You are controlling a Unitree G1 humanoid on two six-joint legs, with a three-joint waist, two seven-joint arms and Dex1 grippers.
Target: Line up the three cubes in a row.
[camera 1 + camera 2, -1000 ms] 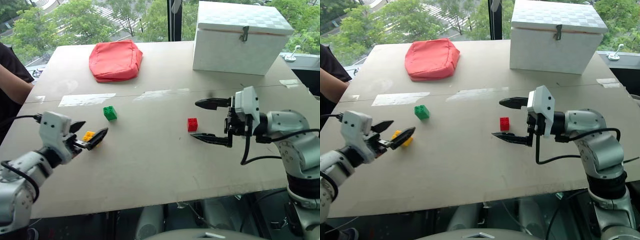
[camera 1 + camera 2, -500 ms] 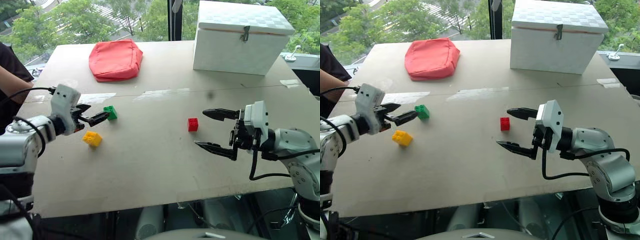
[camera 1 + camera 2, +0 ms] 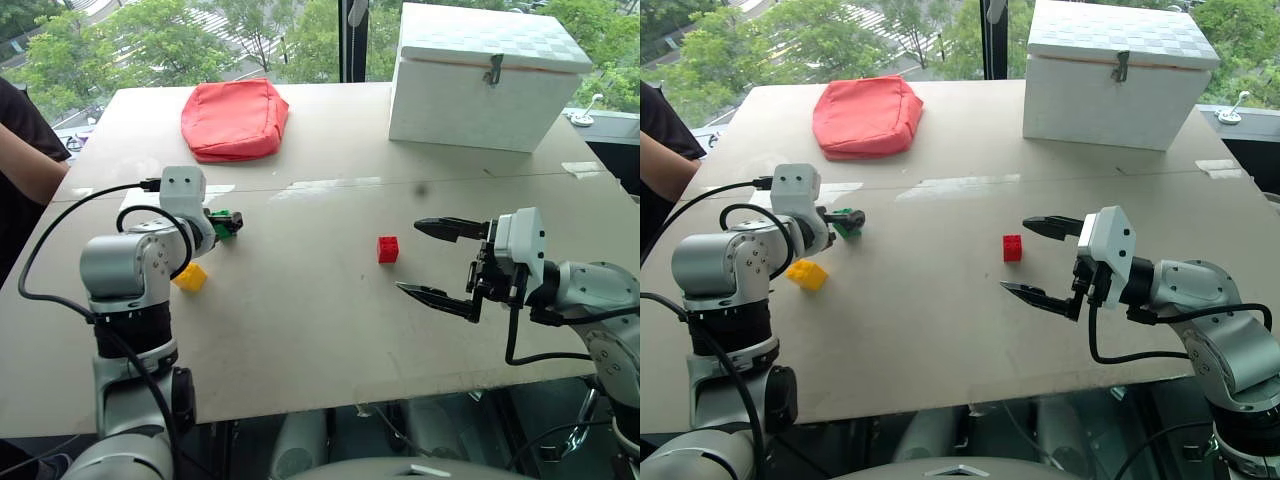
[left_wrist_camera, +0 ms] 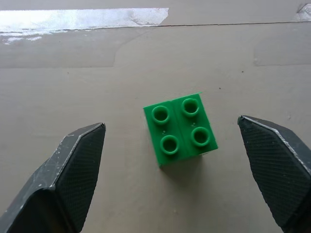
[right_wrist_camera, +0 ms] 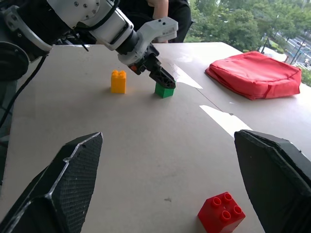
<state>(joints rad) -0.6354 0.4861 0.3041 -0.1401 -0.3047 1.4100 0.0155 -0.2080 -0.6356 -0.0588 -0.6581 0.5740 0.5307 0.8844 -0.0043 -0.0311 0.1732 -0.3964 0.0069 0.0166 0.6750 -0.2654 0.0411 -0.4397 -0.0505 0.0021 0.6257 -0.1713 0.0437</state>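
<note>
Squarely between the left fingers (image 4: 80,165), untouched: green cube (image 4: 179,128).

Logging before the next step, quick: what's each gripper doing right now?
Left gripper: open, fingers either side of the green cube, not gripping it.
Right gripper: open, empty, near the red cube.

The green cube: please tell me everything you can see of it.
The green cube is a small brick of glossy plastic with four round studs on top. It sits flat and upright on the table, studs up. The left gripper is open around it, one finger on each side, neither touching it. The yellow cube lies apart, nearer the robot.
</note>
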